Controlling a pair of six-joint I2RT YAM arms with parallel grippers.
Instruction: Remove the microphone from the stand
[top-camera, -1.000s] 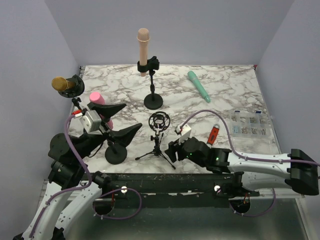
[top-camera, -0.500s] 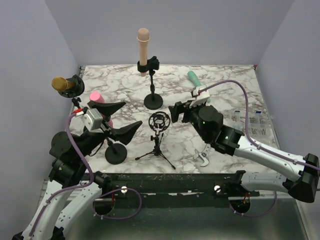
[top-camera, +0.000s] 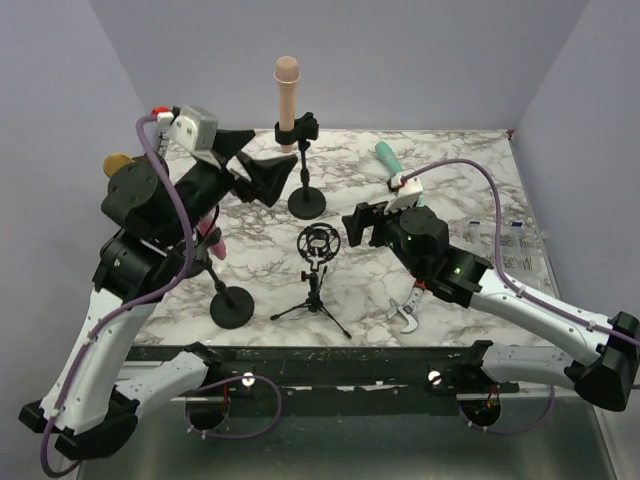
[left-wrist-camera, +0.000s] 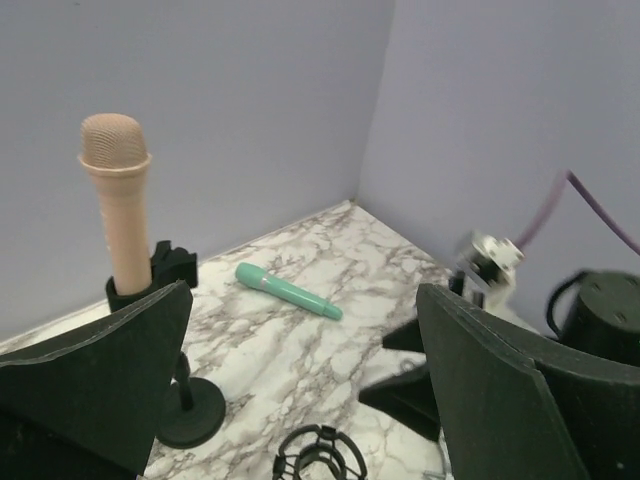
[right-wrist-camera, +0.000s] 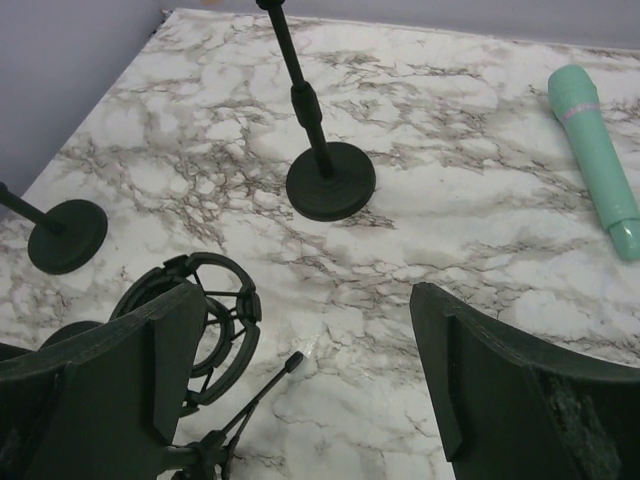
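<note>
At the middle of the far edge of the tabletop (top-camera: 450, 190), a beige microphone (top-camera: 287, 92) stands upright in the clip (top-camera: 298, 130) of a slim black stand (top-camera: 306, 200). Its head is up and most of its body shows above the clip. The left pincer (top-camera: 268, 155) hangs in the air just left of that stand, above clip height, with its jaws spread wide and holding nothing. In its own camera the microphone sits off to the left, not between the fingers. The right pincer (top-camera: 360, 222) hovers well above the middle of the tabletop, also released and empty, beside a shock mount (top-camera: 318, 243) on a small tripod. A green microphone (top-camera: 397, 170) lies flat toward the far right corner.

I'd say the beige one is the one to pull. It looks stiff and fairly light, with a smooth tapering barrel that could slide under hard pads. The best hold seems to be the bare barrel above the clip and below the mesh head, which looks easier to dent. The clip probably grips by friction only, so a straight pull up along the barrel should free it. The stand is thin with a small round foot, and may lift or tip unless the other arm steadies the pole.
</note>
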